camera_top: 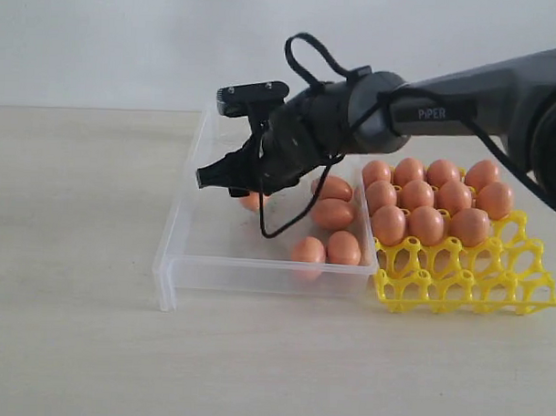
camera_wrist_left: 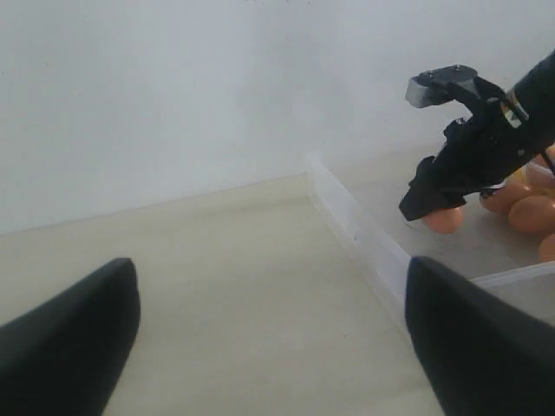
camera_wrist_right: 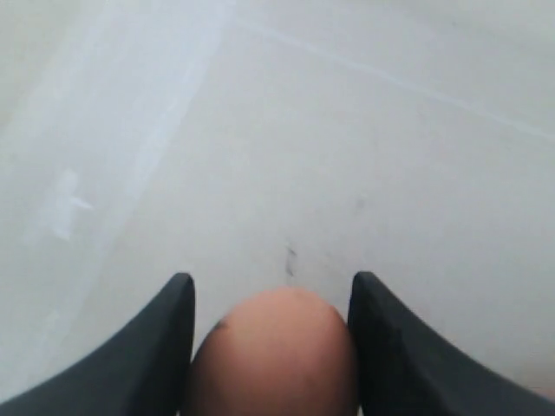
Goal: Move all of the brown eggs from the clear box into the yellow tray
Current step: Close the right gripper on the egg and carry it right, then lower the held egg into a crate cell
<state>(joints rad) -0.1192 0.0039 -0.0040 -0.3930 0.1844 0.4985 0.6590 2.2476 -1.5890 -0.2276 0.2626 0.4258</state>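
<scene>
While four brown eggs (camera_top: 333, 214) lie toward 4 o'clock in the clear box (camera_top: 171, 250), the right jaws grip a fifth egg (camera_wrist_right: 276, 351) mid-box. Next, seemingly, comes a gentle lift toward the yellow tray (camera_top: 467, 288) at 3 o'clock. The left jaws gape empty.

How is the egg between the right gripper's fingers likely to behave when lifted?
Probably slippery: the brown egg looks smooth, rounded, and the right gripper touches it only at its two sides. Likely fragile: a hard squeeze could crack it. If released on the clear box floor, it would probably roll.
</scene>
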